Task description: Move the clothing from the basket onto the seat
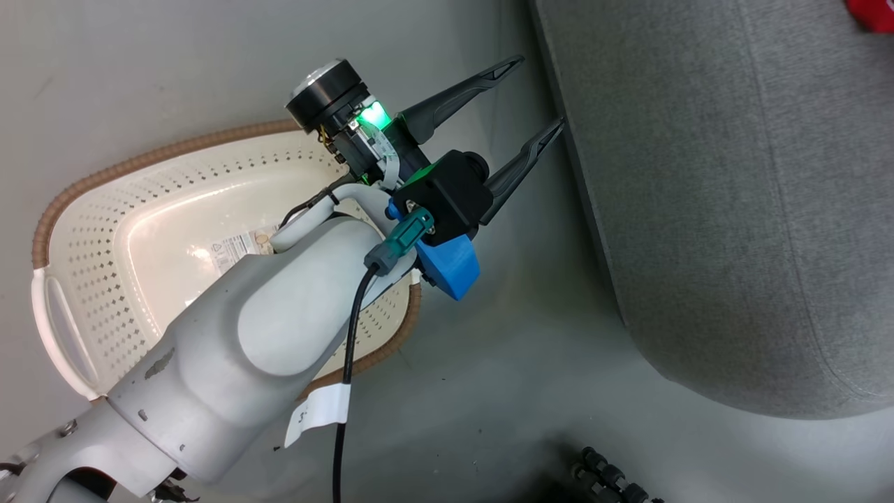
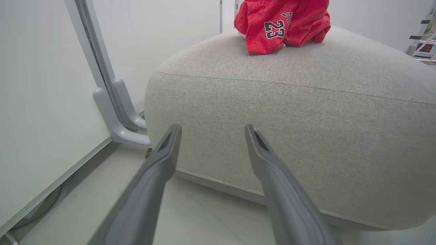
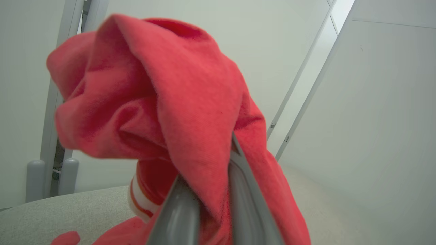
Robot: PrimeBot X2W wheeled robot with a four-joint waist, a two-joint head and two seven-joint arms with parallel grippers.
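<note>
Head looks down; both wrists face the seat (image 2: 306,112).

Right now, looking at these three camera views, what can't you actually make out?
Head view: the left forearm covers part of the basket's base, so that patch is hidden.
Head view: the clothing is a sliver cut off by the top right corner.
Left wrist view: the top edge crops the clothing piled on the seat.
Right wrist view: the right gripper's fingertips are buried in the red garment, blurred near the lens.
</note>
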